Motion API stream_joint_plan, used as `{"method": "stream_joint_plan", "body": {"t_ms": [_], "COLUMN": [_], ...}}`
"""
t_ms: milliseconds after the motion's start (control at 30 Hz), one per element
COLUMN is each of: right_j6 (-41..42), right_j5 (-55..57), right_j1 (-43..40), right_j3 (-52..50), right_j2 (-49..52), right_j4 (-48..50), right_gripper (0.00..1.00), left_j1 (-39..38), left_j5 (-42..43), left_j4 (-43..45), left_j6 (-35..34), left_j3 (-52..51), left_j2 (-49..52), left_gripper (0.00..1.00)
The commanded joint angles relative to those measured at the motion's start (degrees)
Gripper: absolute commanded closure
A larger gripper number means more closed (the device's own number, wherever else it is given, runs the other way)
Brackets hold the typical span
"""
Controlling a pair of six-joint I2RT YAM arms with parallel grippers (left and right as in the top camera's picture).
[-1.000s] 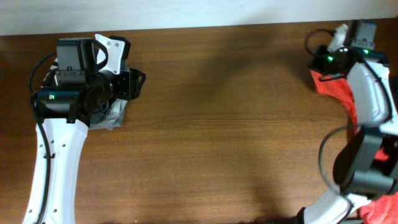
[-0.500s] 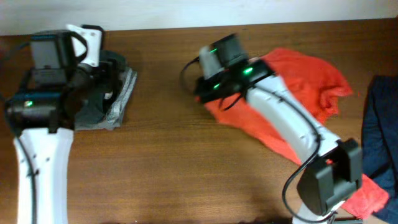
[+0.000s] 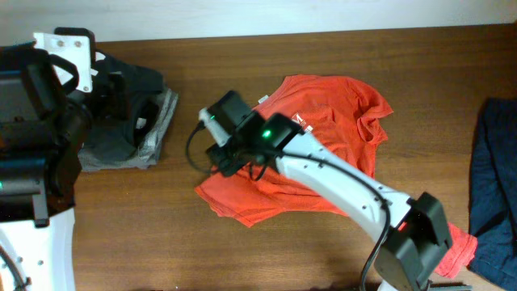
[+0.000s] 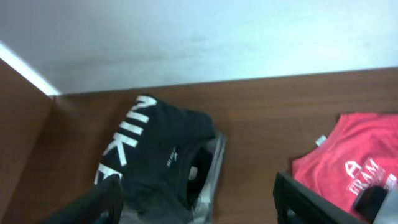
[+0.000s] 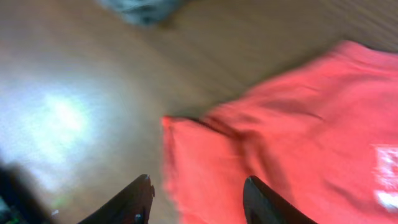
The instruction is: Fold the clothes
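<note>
- The counter (image 3: pixel 137 234) was brown wood-grain board with a dull sheen – a pale glare patch showed on it in the right wrist view.
- The right fingers (image 5: pixel 132 202) were black, rounded at the tips and spread apart. They hovered over the near-left edge of the T-shirt (image 3: pixel 347 113) with nothing pinched between them, though that view was blurred.
- The T-shirt lay mid-counter as a rumpled red-orange heap of soft cotton, creased and lumpy, with its near-left corner running out to a blunt point.
- White block lettering (image 4: pixel 368 169) showed on the T-shirt's chest, and a small white neck tag (image 4: pixel 320 141) stuck out at its far edge.
- A dark blue cloth (image 3: pixel 494 186) hung in loose folds at the counter's right edge, nearly touching one end of the T-shirt.
- The left fingers (image 4: pixel 106 200) were dark, flat-sided and held wide open with nothing between them, poised above the far-left pile.
- That pile was a black garment (image 4: pixel 158 158) with large white NIKE letters, folded roughly square on top of a plain grey garment (image 3: pixel 159 133) whose edge showed at the side.
- A smooth white wall (image 4: pixel 186 37) stood behind the counter's far edge.
</note>
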Motion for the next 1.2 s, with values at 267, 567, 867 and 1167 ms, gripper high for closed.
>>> {"method": "stream_joint_plan", "body": {"t_ms": [267, 567, 867, 1167], "right_j6": [5.4, 5.7, 5.7, 5.7], "right_j5": [-1.4, -1.0, 0.7, 1.7], "right_j1": [-34.8, -51.2, -53.3, -52.9], "right_j3": [0.1, -3.4, -5.1, -13.6], "right_j2": [-0.5, 5.6, 11.5, 12.0], "right_j4": [-5.9, -6.8, -8.5, 3.0], "right_gripper": [0.49, 0.61, 0.64, 0.64], "left_j1": [-4.3, -12.1, -14.2, -14.2], "left_j5": [15.7, 15.7, 15.5, 14.1], "left_j4": [-4.8, -3.2, -1.9, 0.5], "left_j6": [0.1, 0.2, 1.0, 1.4], "left_j3": [0.4, 0.4, 0.4, 0.4], "left_j2": [14.2, 34.4, 47.4, 50.1], "left_gripper": [0.46, 0.56, 0.72, 0.74]}}
